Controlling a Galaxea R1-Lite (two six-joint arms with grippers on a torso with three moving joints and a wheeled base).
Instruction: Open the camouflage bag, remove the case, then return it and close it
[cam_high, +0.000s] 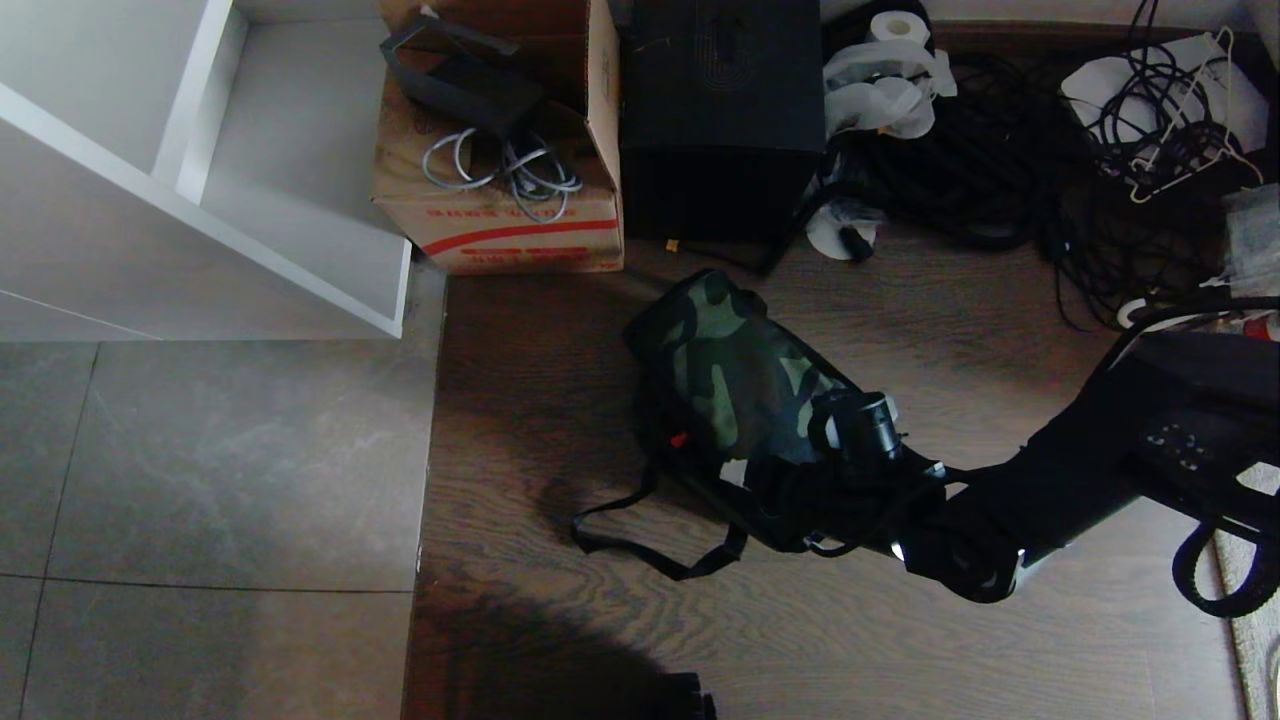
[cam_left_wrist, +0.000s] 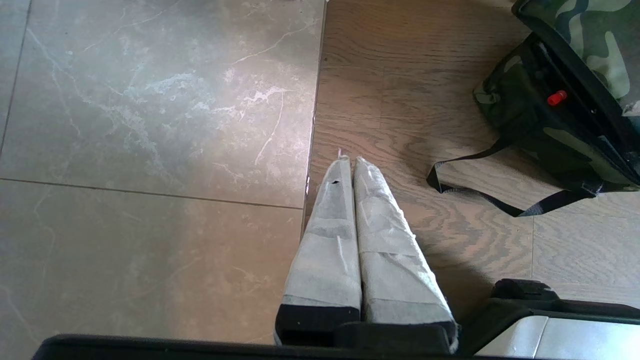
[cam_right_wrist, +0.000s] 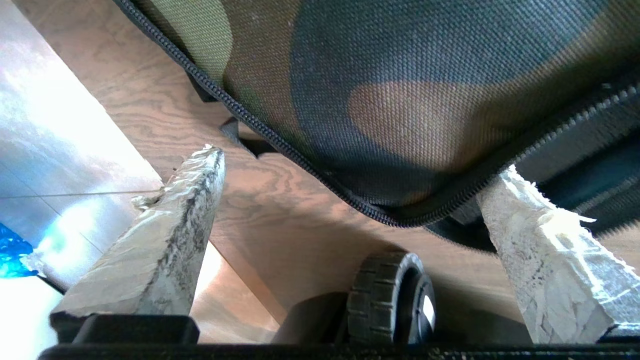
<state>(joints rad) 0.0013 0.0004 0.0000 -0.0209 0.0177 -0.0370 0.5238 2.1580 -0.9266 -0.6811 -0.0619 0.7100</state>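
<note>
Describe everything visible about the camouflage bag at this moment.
The camouflage bag is a boxy soft bag of woven green, black and tan fabric with black trim and a black zipper along its lid edge. It lies on the wood floor, near the cardboard carton and black box. Its black shoulder strap trails loose across the floor. A small red spot shows on its side. The right gripper is at one lid corner, fingers spread.

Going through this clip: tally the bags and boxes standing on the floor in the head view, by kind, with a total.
Camouflage bag: 1
Brown cardboard carton: 1
Plain black box: 1
Total: 3
</note>
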